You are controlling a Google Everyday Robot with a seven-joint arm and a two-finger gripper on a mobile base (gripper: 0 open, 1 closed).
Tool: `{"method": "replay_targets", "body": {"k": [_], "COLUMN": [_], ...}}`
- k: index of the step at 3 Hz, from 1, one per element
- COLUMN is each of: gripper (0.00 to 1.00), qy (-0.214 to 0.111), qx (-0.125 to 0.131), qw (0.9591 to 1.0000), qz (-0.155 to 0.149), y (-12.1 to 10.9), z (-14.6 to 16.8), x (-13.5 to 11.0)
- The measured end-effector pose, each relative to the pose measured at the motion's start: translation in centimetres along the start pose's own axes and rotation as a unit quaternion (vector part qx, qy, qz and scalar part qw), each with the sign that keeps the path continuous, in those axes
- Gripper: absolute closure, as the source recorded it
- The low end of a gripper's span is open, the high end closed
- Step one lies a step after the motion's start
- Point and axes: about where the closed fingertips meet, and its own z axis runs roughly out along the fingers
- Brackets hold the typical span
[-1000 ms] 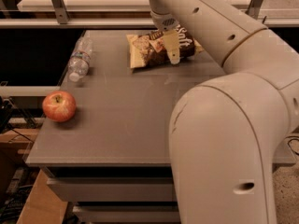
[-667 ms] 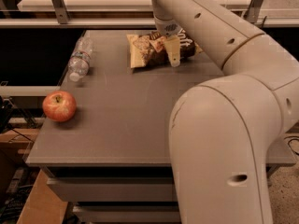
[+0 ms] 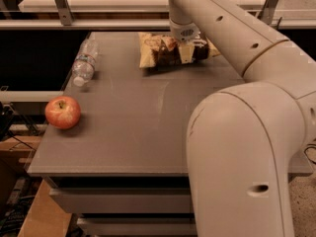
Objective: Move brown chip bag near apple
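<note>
The brown chip bag lies at the far middle of the grey table, its dark middle partly hidden by my gripper. My gripper is down on the bag's middle, with the jaws closing and one on each side of it. One fingertip shows at the bag's near edge. The red apple sits near the table's left edge, far from the bag and gripper.
A clear plastic water bottle lies on its side at the far left of the table. My arm's large white body covers the right front of the table. A shelf rail runs behind the table.
My gripper has come down onto the bag's middle. The bag has shifted slightly right; the apple and bottle have not moved.
</note>
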Motion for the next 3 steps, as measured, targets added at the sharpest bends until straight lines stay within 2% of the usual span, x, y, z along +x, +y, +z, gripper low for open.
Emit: {"method": "replay_targets", "body": {"k": [1,2,3], "gripper": [0.86,1.00,1.00], "qy": [-0.012,-0.028,-0.048], "qx": [0.005,0.009,0.001], "qw": [0.9998,0.9989,0.9970], "qz": [-0.016,-0.038,-0.060], "y": [0.8,2.4,4.8], "z": [-2.4,-6.3,-9.2], "x": [0.0,-0.3,-1.5]}}
